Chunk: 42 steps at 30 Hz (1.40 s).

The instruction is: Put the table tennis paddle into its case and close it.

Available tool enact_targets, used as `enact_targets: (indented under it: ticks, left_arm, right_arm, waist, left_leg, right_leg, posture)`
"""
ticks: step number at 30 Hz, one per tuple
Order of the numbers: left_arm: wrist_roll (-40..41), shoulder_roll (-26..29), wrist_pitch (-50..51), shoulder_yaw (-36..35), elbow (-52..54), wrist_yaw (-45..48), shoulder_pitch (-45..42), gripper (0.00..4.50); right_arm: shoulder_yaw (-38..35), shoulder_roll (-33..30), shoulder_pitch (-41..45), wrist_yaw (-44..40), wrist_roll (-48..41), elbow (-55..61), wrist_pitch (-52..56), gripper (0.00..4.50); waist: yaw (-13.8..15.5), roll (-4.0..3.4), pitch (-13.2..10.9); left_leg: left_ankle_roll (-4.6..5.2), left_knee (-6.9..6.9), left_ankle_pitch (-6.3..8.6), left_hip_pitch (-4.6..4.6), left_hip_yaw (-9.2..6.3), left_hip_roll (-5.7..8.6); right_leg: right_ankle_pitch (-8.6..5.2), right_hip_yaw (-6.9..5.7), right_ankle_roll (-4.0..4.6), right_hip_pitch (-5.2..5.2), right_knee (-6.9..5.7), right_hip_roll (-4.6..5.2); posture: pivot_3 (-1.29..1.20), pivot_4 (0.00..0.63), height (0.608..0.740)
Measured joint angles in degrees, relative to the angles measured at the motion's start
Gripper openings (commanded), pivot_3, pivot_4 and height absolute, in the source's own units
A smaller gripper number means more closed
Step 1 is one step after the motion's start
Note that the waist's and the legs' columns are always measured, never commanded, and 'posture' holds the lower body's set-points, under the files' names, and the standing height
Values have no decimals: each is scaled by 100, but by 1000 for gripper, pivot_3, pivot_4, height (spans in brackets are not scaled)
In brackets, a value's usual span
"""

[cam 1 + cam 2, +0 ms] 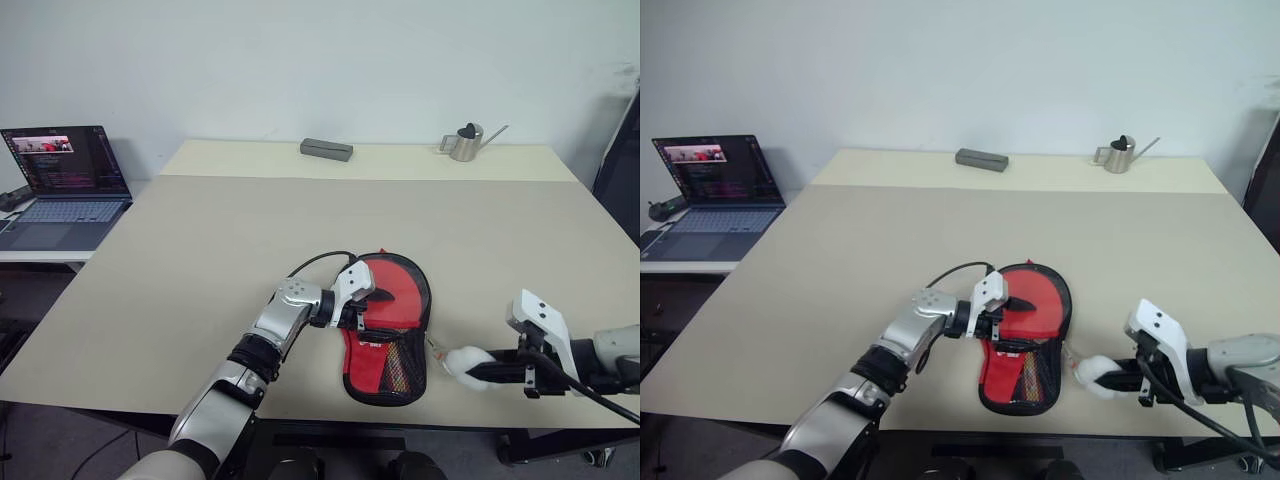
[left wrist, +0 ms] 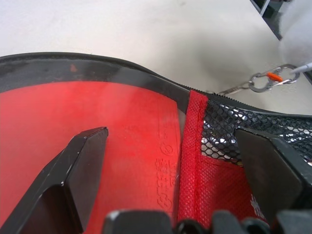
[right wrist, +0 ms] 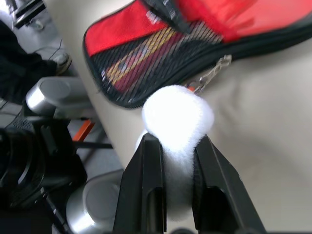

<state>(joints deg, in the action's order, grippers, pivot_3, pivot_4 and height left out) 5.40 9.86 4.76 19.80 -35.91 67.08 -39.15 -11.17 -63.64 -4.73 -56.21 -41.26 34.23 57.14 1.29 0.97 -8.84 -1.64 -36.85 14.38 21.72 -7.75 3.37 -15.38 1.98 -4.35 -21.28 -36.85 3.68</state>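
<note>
Even soft light, blurred wrist close-ups

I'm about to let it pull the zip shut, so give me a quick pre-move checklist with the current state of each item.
1. Table tennis paddle lying inside the case: ok.
2. Handle under the mesh pocket: ok.
3. Left end effector open, over the case at the paddle face: ok.
4. Right end effector shut on the white pom-pom: ok.
5. Pom-pom clipped to the zip by the metal clasp: ok.
6. Zip already closed: not ok.
</note>
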Motion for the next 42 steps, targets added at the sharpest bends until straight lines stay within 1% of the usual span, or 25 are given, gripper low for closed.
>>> enact_targets:
  ticks: [3, 9, 16, 22, 29, 31, 32, 34, 36, 42]
  left_arm:
    - [-1, -3, 0, 3, -2, 0, 2, 4500]
    - [-8, -5, 0, 3, -15, -6, -1, 4500]
    - [-12, -17, -5, 8, -35, -7, -10, 4500]
    - [-13, -21, -19, 9, -48, -9, -15, 4500]
    - [-20, -28, -26, 9, -65, -11, -23, 4500]
    - [-21, -31, -35, 9, -70, -12, -23, 4500]
    - [-21, -31, -37, 9, -73, -12, -24, 4500]
    - [-21, -35, -46, 9, -90, -12, -31, 4500]
    - [-21, -41, -55, 9, -121, -13, -47, 4500]
    - [-24, -84, -145, 9, -286, -14, -116, 4500]
  right_arm:
    - [-96, -125, -443, -128, 15, 209, -151, 240]
    - [-154, -165, -1237, -293, -4, 984, -314, 231]
    - [-354, -174, -1607, -281, -46, 1565, -354, 229]
    - [-354, -146, -1656, -196, -58, 1708, -364, 228]
    - [-109, -123, -1227, -48, -256, 1729, -342, 228]
    - [-88, -109, -1124, 13, -335, 1727, -294, 983]
    - [-86, -109, -1100, 24, -351, 1727, -282, 1214]
    - [-86, -110, -1086, 30, -460, 1728, -274, 1939]
    - [-86, -110, -1088, 30, -554, 1732, -270, 2525]
    - [-201, -110, -1136, 51, -985, 1849, -264, 2525]
  waist:
    - [2, 0, 1]
    - [-1, 5, 4]
    - [3, 10, 7]
    - [4, 11, 7]
    - [4, 13, 8]
    - [5, 13, 7]
    - [5, 13, 7]
    - [6, 13, 7]
    - [5, 13, 7]
    - [7, 14, 8]
  left_leg:
    - [0, 1, 1, 0, 0, 1]
    - [-1, 1, 3, 0, 0, 0]
    - [-2, 1, 4, 0, -1, 0]
    - [-2, 1, 5, 1, -1, 1]
    - [-2, 2, 5, 1, -1, 1]
    - [-2, 2, 5, 2, -1, 2]
    - [-2, 2, 5, 2, -1, 2]
    - [-2, 2, 6, 2, -2, 2]
    - [-2, 2, 6, 1, -1, 2]
    - [-4, 0, 6, 0, 4, 2]
  right_leg:
    - [-2, -1, -2, 1, 1, 1]
    - [-3, 0, -3, 1, 2, 2]
    - [-4, -1, -4, 2, 6, 4]
    - [-5, -1, -3, 2, 7, 7]
    - [-6, -2, -1, 2, 10, 11]
    - [-7, -3, 0, 1, 10, 14]
    - [-7, -3, 0, 1, 11, 14]
    - [-7, -4, 0, 1, 11, 15]
    - [-7, -4, 0, 1, 11, 20]
    - [-19, -12, 21, 2, 14, 37]
  posture:
    - [0, 150, 740]
    - [0, 150, 740]
    - [0, 150, 740]
    - [0, 150, 740]
    - [0, 150, 740]
    - [0, 150, 740]
    - [0, 150, 740]
    - [0, 150, 740]
    - [0, 150, 740]
    - [0, 150, 740]
